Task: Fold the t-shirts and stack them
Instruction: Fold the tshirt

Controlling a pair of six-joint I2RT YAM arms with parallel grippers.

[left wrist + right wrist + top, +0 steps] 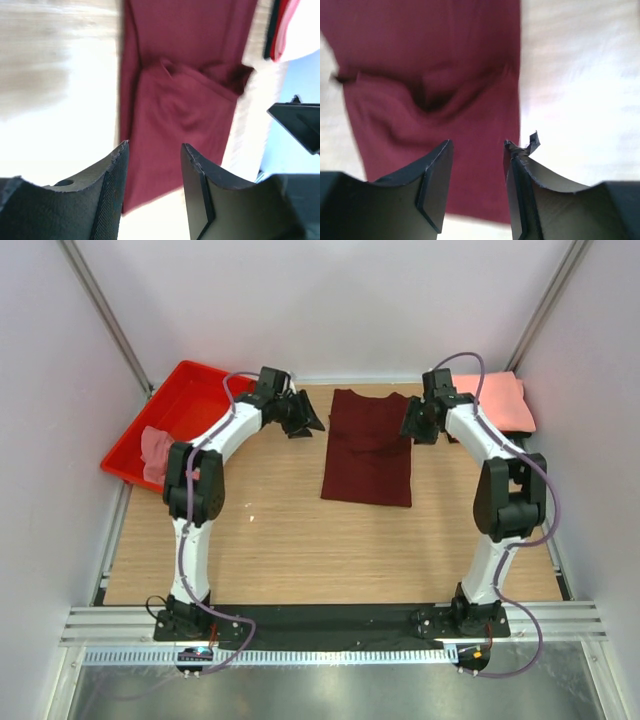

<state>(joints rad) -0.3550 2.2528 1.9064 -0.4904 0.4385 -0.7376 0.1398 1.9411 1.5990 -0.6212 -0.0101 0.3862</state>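
Observation:
A dark maroon t-shirt lies flat in the middle back of the table, its bottom part folded up over itself. My left gripper hovers just off the shirt's upper left edge. My right gripper hovers at its upper right edge. In the left wrist view the left gripper stands open above the maroon shirt with nothing between its fingers. The right gripper is likewise open and empty over the maroon shirt. A salmon-pink t-shirt lies folded at the back right. A dusty pink t-shirt sits crumpled in the tray.
A red plastic tray rests tilted at the back left, partly off the wooden table. White walls with metal posts close in the back and both sides. Bare tabletop shows in front of the maroon shirt.

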